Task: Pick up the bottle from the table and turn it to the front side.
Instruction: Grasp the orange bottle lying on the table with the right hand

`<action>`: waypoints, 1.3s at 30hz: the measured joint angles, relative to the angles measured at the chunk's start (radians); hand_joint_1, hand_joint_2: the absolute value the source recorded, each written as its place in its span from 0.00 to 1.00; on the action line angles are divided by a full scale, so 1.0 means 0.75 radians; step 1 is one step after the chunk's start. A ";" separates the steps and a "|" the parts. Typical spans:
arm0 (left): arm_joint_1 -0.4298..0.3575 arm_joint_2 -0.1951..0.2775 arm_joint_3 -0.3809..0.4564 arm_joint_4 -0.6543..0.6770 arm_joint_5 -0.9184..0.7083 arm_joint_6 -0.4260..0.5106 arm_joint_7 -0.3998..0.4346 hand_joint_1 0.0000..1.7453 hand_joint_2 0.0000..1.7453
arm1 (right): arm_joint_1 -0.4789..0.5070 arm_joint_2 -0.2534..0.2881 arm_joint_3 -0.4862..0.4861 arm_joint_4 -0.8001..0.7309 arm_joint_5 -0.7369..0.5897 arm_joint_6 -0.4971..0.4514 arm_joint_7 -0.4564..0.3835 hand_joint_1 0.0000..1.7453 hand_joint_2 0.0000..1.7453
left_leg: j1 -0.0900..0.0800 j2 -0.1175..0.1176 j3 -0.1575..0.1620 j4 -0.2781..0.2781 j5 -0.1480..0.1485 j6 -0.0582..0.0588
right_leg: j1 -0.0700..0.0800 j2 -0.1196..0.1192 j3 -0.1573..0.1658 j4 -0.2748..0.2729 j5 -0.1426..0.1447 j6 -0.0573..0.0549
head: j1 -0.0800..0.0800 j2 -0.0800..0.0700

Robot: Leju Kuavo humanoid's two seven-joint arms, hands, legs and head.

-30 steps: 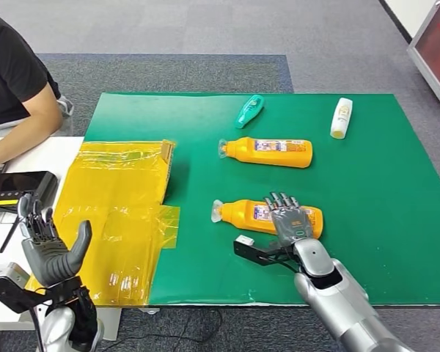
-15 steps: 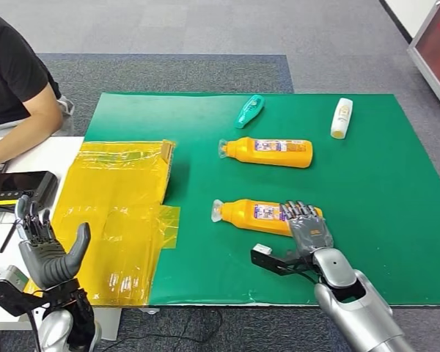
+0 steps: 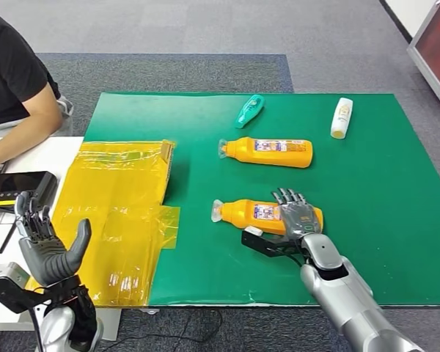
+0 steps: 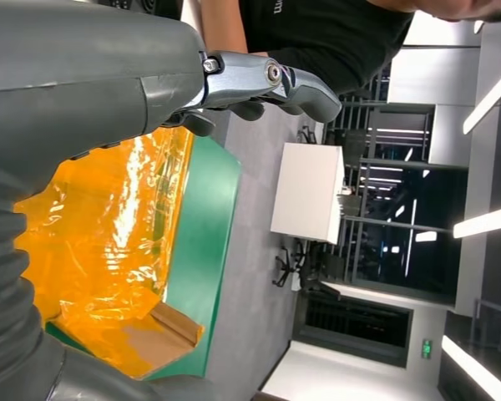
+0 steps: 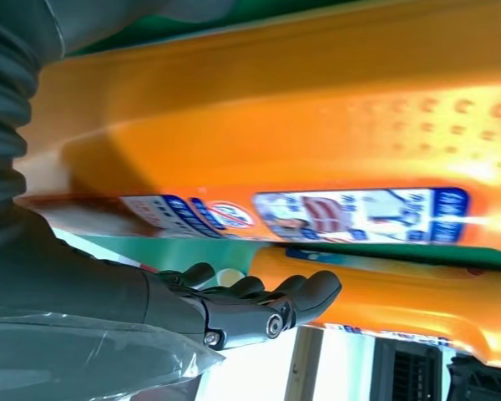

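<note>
1. Lying on its side on the green mat [image 3: 372,220], the near orange bottle [image 3: 251,214] has its pale cap pointing left and its label facing up.
2. The right hand [image 3: 294,216] is over the right end of that bottle, palm down, with the dark fingers [image 3: 288,196] spread across the top of the bottle's body. The black wrist-camera mount reaches left along the mat on the bottle's near side.
3. In the right wrist view the orange bottle [image 5: 311,125] looms very close above the fingers [image 5: 260,305]. Whether the hand actually clamps the bottle or only rests on it, I cannot tell.
4. The left hand [image 3: 46,246] is raised at the near left, fingers released and apart, holding nothing; it is above the edge of the yellow plastic sheet [image 3: 118,213].
5. A second orange bottle [image 3: 270,152] lies farther back, parallel to the first, cap also pointing left.
6. Beyond it, a teal bottle [image 3: 249,111] lies tilted near the far edge of the mat, and a small white bottle [image 3: 342,117] lies to the far right.
7. A person in a black shirt [image 3: 10,70] sits at the far left beside a white table [image 3: 35,158] with a dark device [image 3: 18,187] on it.
</note>
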 joint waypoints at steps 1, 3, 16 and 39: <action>0.000 0.001 0.000 0.000 0.001 0.000 0.000 0.00 1.00 | -0.005 0.006 0.000 0.011 -0.002 -0.002 -0.002 0.00 1.00 | 0.000 0.000 0.000 0.000 0.000 0.000 | 0.000 0.000 0.000 0.000 0.000 0.000 | 0.000 0.000; 0.000 0.002 0.000 0.000 0.003 0.000 0.000 0.00 1.00 | -0.015 0.018 0.001 0.031 -0.008 -0.004 -0.008 0.41 1.00 | 0.000 0.000 0.000 0.000 0.000 0.000 | 0.000 0.000 0.000 0.000 0.000 0.000 | 0.000 0.000; 0.001 0.005 0.004 -0.014 0.017 -0.017 0.000 0.00 1.00 | -0.048 0.044 0.006 0.111 -0.008 0.041 -0.005 1.00 1.00 | 0.000 0.000 0.000 0.000 0.000 0.000 | 0.000 0.000 0.001 0.000 0.000 0.000 | 0.000 0.000; 0.001 0.005 0.009 -0.023 0.017 -0.025 0.000 0.00 1.00 | -0.066 0.044 0.006 0.133 -0.016 0.053 0.000 1.00 1.00 | 0.000 0.000 0.001 0.000 0.000 0.000 | 0.000 0.000 0.001 0.000 0.000 0.000 | 0.000 0.000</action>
